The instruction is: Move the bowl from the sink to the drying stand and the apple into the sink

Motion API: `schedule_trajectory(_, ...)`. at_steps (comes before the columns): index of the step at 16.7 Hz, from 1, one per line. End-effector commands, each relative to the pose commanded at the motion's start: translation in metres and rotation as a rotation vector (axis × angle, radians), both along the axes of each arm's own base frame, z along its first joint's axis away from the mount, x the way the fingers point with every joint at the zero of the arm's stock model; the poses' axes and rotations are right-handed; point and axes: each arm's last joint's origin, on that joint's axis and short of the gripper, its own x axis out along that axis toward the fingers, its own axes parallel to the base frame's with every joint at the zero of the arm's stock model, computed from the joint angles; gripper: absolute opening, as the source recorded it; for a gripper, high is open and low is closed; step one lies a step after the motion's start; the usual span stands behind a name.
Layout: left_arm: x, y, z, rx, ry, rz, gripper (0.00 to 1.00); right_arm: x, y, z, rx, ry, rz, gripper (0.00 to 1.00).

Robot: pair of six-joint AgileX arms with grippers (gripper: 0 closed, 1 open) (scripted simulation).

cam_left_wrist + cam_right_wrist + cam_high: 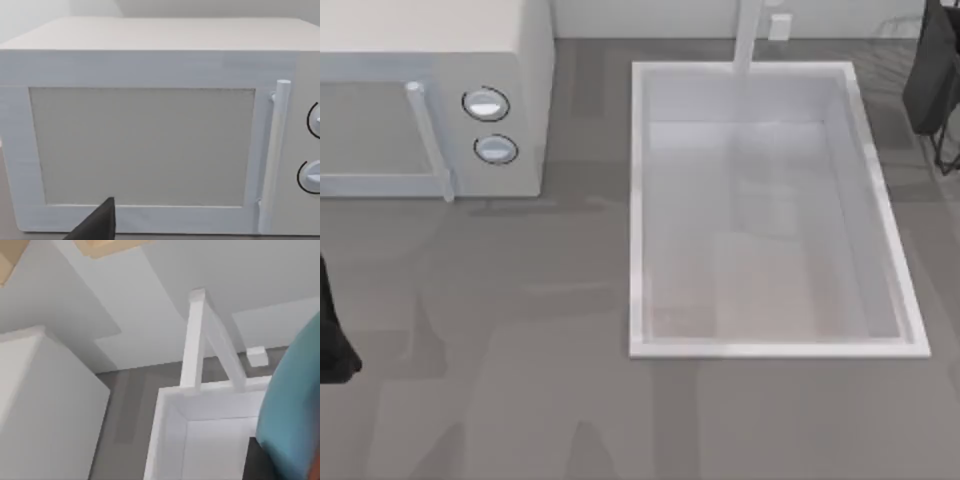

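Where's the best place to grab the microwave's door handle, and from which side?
Grip the door handle mid-length, coming straight at the front of the microwave. It is a slim upright bar standing off the door beside the knobs, so it can be pinched across its width.

The counter [560, 400] is a flat grey surface with faint paler streaks and soft shadows. Taking the sink [635, 210] as the landmark: it is a large white rectangular basin with a raised rim, set into the counter right of centre, its long axis running front to back. The basin interior shows nothing lying in it. A white faucet post [748, 35] rises at the sink's far rim. Well apart to the left of the sink, at the counter's far left, a white microwave [525, 100] stands directly on the counter, its two round knobs [486, 104] facing the front and its bar handle [430, 140] beside them. The counter between microwave and sink carries only shadow.
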Motion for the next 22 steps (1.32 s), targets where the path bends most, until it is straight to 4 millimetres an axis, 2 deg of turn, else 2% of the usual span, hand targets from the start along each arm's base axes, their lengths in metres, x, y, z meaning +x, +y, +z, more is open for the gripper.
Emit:
schedule_trajectory(4,0.000,0.000,0.000,0.000,0.000,0.000,1.00,-0.008,-0.088,0.014,-0.177,-0.332,-0.141,0.00)
schedule_trajectory(6,0.000,0.000,0.000,0.000,0.000,0.000,1.00,-0.017,-0.119,0.017,-0.279,-0.431,-0.203,0.00)
schedule_trajectory(8,0.000,0.000,0.000,0.000,0.000,0.000,1.00,-0.025,-0.138,0.019,-0.355,-0.489,-0.244,0.00)
schedule_trajectory(10,0.000,0.000,0.000,0.000,0.000,0.000,1.00,-0.028,-0.146,0.019,-0.387,-0.510,-0.261,0.00)
schedule_trajectory(16,0.000,0.000,0.000,0.000,0.000,0.000,1.00,-0.022,-0.147,0.015,-0.384,-0.502,-0.261,0.00)
schedule_trajectory(19,0.000,0.000,0.000,0.000,0.000,0.000,1.00,0.000,-0.154,-0.009,-0.384,-0.493,-0.264,0.00)
schedule_trajectory(22,0.000,0.000,0.000,0.000,0.000,0.000,1.00,0.031,-0.162,-0.049,-0.390,-0.501,-0.270,0.00)
